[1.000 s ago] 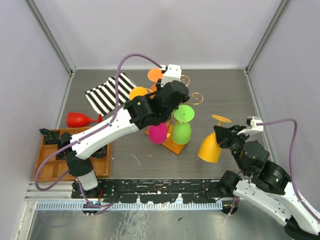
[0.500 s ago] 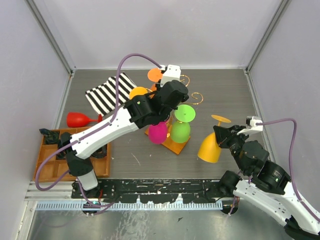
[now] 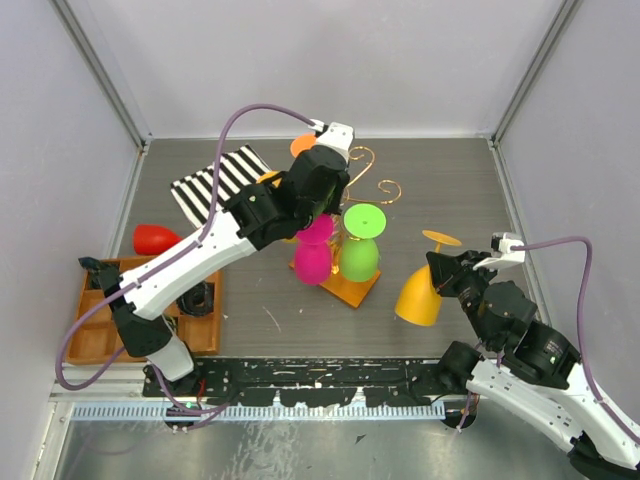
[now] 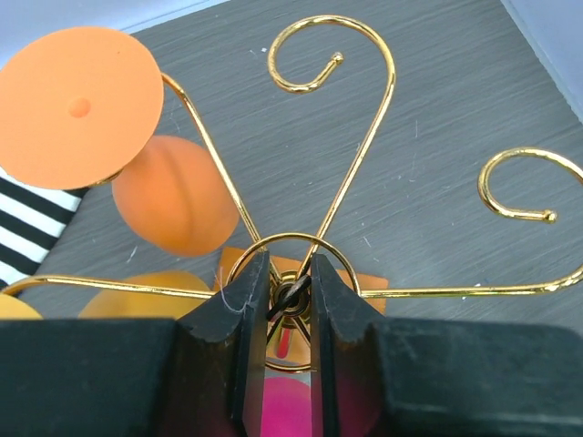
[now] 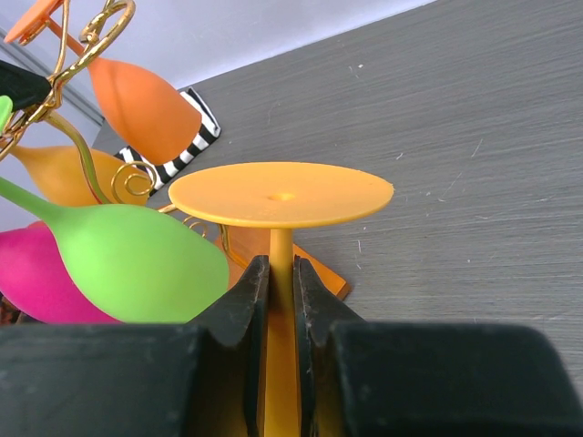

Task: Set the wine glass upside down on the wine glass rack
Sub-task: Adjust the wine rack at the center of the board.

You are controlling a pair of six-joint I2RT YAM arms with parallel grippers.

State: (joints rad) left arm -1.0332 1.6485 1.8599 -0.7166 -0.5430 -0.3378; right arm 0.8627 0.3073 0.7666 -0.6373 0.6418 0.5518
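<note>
My right gripper (image 5: 281, 264) is clenched on the thin stem of the yellow-orange wine glass (image 3: 419, 297), just under its flat round foot; the glass hangs tilted right of the rack and apart from it, foot towards the back wall and rounded, matte, opaque bowl down towards my arm bases.

The gold wire wine glass rack (image 4: 364, 137) stands mid-table on a flat orange-brown wooden base (image 3: 352, 291); its thin arms fan out from a small central ring and end in curls, and two curls at the back right hang bare.

An orange glass (image 4: 173, 205), a lime-green glass (image 3: 361, 258) and a magenta glass (image 3: 313, 262) hang from it bowl-down, feet on top.

My left gripper (image 4: 290, 273) sits over the rack's centre, its black fingers narrowly parted with the dark knot of the hub between them; I cannot tell whether they press on it.

Since a second ago my left arm has swung back and to the left, so the green glass's foot now shows whole and the red glass (image 3: 152, 238) lying at the left is partly hidden; my right arm and its glass have not moved.

A black-and-white striped cloth (image 3: 215, 180) lies at the back left; a compartmented wooden tray (image 3: 85, 330) sits at the near left.
</note>
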